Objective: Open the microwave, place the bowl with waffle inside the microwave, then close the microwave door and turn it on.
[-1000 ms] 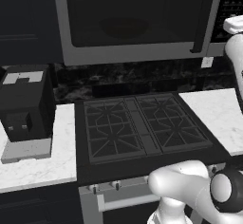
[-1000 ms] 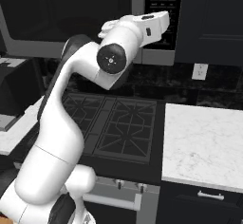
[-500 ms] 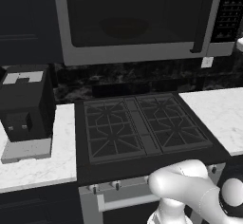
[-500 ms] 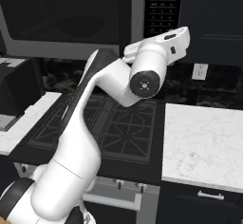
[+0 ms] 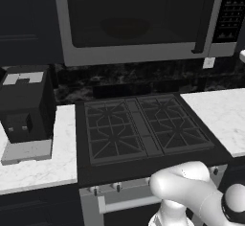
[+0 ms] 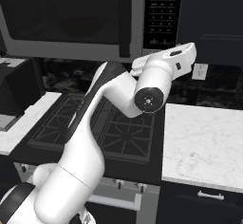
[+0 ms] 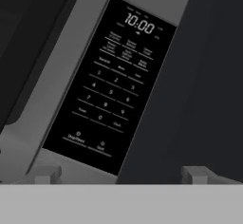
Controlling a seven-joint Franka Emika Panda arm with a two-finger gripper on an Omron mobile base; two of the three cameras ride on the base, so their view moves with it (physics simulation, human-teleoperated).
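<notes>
With the microwave door (image 5: 134, 19) shut and a dim round shape behind its glass that I take for the bowl (image 5: 125, 27), I judge I am on the last step: turning it on. The microwave (image 6: 85, 19) hangs above the stove (image 5: 143, 129), and my arm is raised toward its right end. Through the hand camera the button panel (image 7: 114, 83) stands tilted straight ahead, the clock at its top and the start key at its lower edge. My pincer (image 7: 121, 175) shows two tips spread wide apart, released and empty. Next I must advance on that lower row and press with one tip.
</notes>
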